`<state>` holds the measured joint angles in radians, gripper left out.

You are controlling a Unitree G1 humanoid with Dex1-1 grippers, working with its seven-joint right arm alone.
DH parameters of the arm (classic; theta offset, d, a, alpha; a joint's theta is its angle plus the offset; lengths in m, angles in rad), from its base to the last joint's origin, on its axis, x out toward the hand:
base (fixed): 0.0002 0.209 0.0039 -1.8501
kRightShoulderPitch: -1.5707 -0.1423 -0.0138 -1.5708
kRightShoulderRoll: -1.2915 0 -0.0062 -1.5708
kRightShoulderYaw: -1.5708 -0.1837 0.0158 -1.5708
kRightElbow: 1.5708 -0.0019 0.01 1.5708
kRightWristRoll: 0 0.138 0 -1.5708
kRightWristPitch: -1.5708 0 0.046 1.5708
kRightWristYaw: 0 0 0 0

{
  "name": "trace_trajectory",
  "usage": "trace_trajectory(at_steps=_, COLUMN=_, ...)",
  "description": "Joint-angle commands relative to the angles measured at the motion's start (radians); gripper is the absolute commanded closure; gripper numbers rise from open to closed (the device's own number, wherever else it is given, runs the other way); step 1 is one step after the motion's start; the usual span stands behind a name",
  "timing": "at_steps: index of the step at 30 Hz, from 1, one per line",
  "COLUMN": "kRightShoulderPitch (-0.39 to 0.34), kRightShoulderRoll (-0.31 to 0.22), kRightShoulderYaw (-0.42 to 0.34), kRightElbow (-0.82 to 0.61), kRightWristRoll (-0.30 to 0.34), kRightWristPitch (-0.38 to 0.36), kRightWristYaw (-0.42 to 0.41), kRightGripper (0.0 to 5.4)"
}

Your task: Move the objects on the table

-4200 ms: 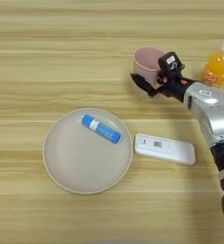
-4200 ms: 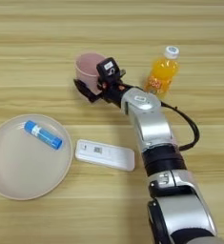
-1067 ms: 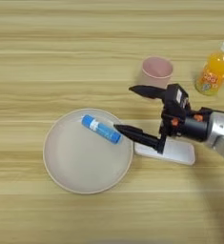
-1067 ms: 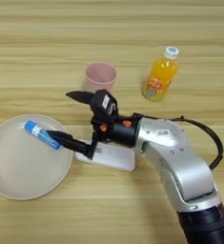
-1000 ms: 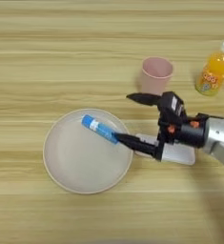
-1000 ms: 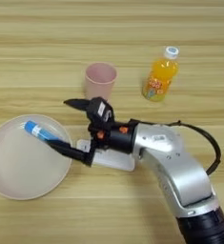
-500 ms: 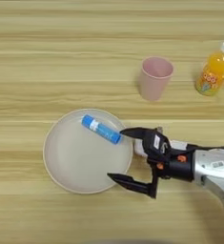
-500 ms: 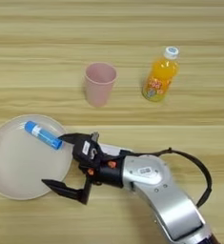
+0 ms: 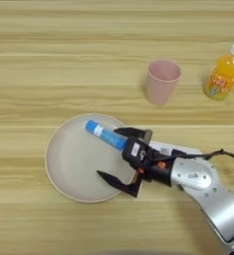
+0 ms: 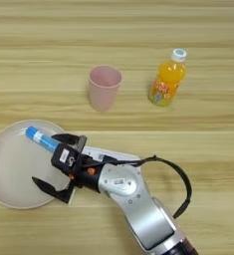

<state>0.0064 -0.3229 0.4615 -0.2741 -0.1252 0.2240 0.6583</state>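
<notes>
1. Light wooden bench point(image 9: 49, 55) filling both views, grain running side to side.
2. Round beige plate point(image 9: 68, 164) lying toward the near left, flat on the bench.
3. Small blue tube point(image 9: 104, 134) resting on the plate's far right part, slanting from far left to near right, white band near its far end.
4. Right hand point(image 9: 119, 157) spread wide open above the plate's right rim, gripping nothing; one black finger point(image 9: 131, 132) just beside the tube's near end, the other finger point(image 9: 113, 181) low over the plate's near edge.
5. Silver forearm point(image 10: 138, 204) reaching in from the lower right.
6. Flat white device point(image 9: 180, 149) mostly hidden behind the hand and wrist, only its far edge showing, just right of the plate.
7. Pink cup point(image 10: 104, 87) standing upright further back, well apart from the plate.
8. Orange juice bottle point(image 10: 167, 78) with white cap upright to the right of the cup, near but not touching.
</notes>
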Motion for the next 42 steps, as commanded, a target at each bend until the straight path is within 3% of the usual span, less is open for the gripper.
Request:
trace_trajectory(at_steps=1, kRightShoulderPitch=-0.065, kRightShoulderRoll=0.037, kRightShoulderYaw=0.014, kRightElbow=-0.026, kRightWristRoll=-0.03, kRightWristPitch=-0.01, kRightWristYaw=-0.042, kRightGripper=0.03)
trace_trajectory(at_steps=6, kRightShoulderPitch=-0.086, kRightShoulderRoll=0.067, kRightShoulderYaw=0.037, kRightElbow=-0.017, kRightWristRoll=-0.058, kRightWristPitch=0.049, kRightWristYaw=-0.047, kRightGripper=0.03)
trace_trajectory(at_steps=12, kRightShoulderPitch=-0.148, kRightShoulderRoll=0.167, kRightShoulderYaw=0.017, kRightElbow=0.004, kRightWristRoll=-0.033, kRightWristPitch=0.176, kRightWristYaw=-0.083, kRightGripper=0.03)
trace_trajectory(at_steps=18, kRightShoulderPitch=-0.182, kRightShoulderRoll=0.207, kRightShoulderYaw=0.039, kRightElbow=0.035, kRightWristRoll=-0.075, kRightWristPitch=0.187, kRightWristYaw=-0.141, kRightGripper=0.03)
trace_trajectory(at_steps=22, kRightShoulderPitch=-0.198, kRightShoulderRoll=0.219, kRightShoulderYaw=0.058, kRightElbow=0.06, kRightWristRoll=-0.096, kRightWristPitch=0.237, kRightWristYaw=-0.154, kRightGripper=0.03)
trace_trajectory(at_steps=25, kRightShoulderPitch=-0.202, kRightShoulderRoll=0.237, kRightShoulderYaw=0.061, kRightElbow=0.074, kRightWristRoll=-0.093, kRightWristPitch=0.312, kRightWristYaw=-0.157, kRightGripper=0.03)
trace_trajectory(at_steps=28, kRightShoulderPitch=-0.223, kRightShoulderRoll=0.264, kRightShoulderYaw=0.056, kRightElbow=0.087, kRightWristRoll=-0.081, kRightWristPitch=0.474, kRightWristYaw=-0.152, kRightGripper=0.03)
trace_trajectory(at_steps=34, kRightShoulderPitch=-0.272, kRightShoulderRoll=0.235, kRightShoulderYaw=0.097, kRightElbow=0.086, kRightWristRoll=-0.098, kRightWristPitch=0.638, kRightWristYaw=-0.139, kRightGripper=0.03)
trace_trajectory(at_steps=37, kRightShoulderPitch=-0.292, kRightShoulderRoll=0.176, kRightShoulderYaw=0.107, kRightElbow=0.064, kRightWristRoll=-0.071, kRightWristPitch=0.716, kRightWristYaw=-0.076, kRightGripper=0.03)
trace_trajectory(at_steps=42, kRightShoulderPitch=-0.305, kRightShoulderRoll=0.072, kRightShoulderYaw=0.118, kRightElbow=0.037, kRightWristRoll=-0.067, kRightWristPitch=0.726, kRightWristYaw=-0.019, kRightGripper=0.03)
